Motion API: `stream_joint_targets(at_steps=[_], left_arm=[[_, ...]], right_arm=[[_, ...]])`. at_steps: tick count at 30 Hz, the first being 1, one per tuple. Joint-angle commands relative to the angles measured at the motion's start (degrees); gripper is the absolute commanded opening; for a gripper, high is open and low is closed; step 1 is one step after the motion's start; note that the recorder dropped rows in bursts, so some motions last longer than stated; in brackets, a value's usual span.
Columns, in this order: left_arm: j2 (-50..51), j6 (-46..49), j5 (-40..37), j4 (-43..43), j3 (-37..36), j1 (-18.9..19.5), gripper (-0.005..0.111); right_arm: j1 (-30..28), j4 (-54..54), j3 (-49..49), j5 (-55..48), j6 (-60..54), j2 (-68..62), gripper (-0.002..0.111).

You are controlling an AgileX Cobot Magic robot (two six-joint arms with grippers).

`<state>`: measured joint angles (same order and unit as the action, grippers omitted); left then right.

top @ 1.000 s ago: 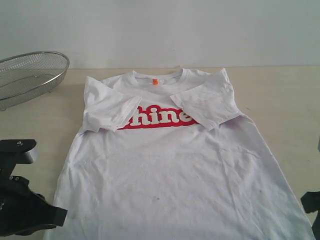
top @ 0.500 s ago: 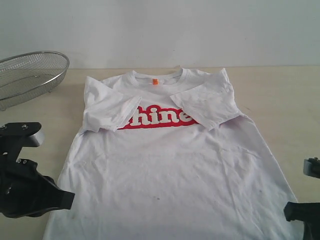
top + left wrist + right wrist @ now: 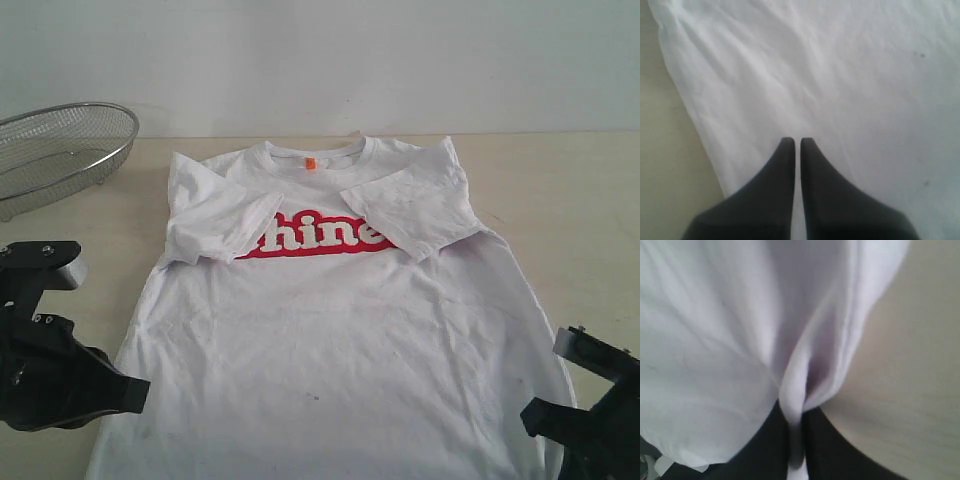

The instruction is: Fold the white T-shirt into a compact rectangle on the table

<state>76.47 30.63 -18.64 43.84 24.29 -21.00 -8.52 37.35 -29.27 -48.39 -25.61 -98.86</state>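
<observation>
The white T-shirt (image 3: 330, 330) lies face up on the table (image 3: 560, 190), both sleeves folded in over the red lettered band. My left gripper (image 3: 138, 388) sits at the shirt's lower left edge. In the left wrist view this gripper (image 3: 797, 142) is shut over the shirt (image 3: 840, 75); I cannot tell whether cloth is pinched. My right gripper (image 3: 528, 418) is at the shirt's lower right edge. In the right wrist view that gripper (image 3: 796, 412) is shut on a raised fold of the shirt (image 3: 715, 340), beside bare table (image 3: 910, 365).
A round silver wire-mesh basket (image 3: 60, 150) stands at the back left corner, apart from the shirt. A pale wall runs behind the table. Bare table (image 3: 660, 175) shows beside the shirt's left edge.
My right gripper has come in from the lower right corner to the shirt's edge and closed on a fold. The left arm lifted slightly, then held still.
</observation>
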Motion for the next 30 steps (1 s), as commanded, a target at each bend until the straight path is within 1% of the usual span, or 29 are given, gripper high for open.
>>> stream_joint_targets(at_steps=[1, 4, 8, 10, 12, 13, 15, 17, 22, 25, 28, 30], left_arm=[[0.05, 0.33, 0.81, 0.55, 0.26, -0.28, 0.005], [0.05, 0.33, 0.81, 0.27, 0.26, -0.28, 0.005], [0.05, 0.33, 1.21, 0.04, 0.26, -0.28, 0.005], [0.05, 0.33, 1.74, 0.04, 0.26, -0.28, 0.005], [0.05, 0.33, 1.82, 0.04, 0.26, -0.28, 0.005], [0.05, 0.33, 1.95, 0.04, 0.26, -0.28, 0.005], [1.33, 0.33, 3.24, 0.04, 0.26, -0.28, 0.005], [4.41, 0.33, 5.11, 0.04, 0.42, -0.28, 0.005], [10.03, 1.84, 5.11, 0.04, 2.70, -0.28, 0.005], [10.03, 1.99, 5.11, 0.04, 3.36, -0.28, 0.005], [10.03, 1.99, 5.22, 0.04, 4.03, -0.28, 0.005], [10.03, 1.99, 5.34, 0.04, 4.43, -0.28, 0.005]], right_arm=[[0.02, 2.01, 0.11, 8.26, -8.07, -1.00, 0.000], [0.02, 5.91, -1.64, 5.71, -12.21, -0.27, 0.000], [0.02, 14.99, -4.33, 3.03, -20.45, 3.62, 0.000], [0.02, 16.60, -6.83, 2.19, -20.73, 5.69, 0.000], [0.02, 16.60, -9.84, -1.61, -20.50, 7.08, 0.000], [0.02, 16.69, -12.58, -6.47, -20.36, 7.93, 0.000], [0.02, 17.92, -16.32, -11.08, -20.36, 9.20, 0.000], [0.02, 18.56, -19.45, -9.12, -20.36, 9.73, 0.000], [0.02, 18.32, -26.31, -2.31, -18.36, 6.98, 0.000], [0.02, 18.73, -31.87, -0.73, -18.48, 1.79, 0.000], [0.48, 19.48, -40.53, -0.24, -18.48, -5.82, 0.000], [0.92, 19.90, -44.58, 0.18, -18.37, -8.99, 0.000]])
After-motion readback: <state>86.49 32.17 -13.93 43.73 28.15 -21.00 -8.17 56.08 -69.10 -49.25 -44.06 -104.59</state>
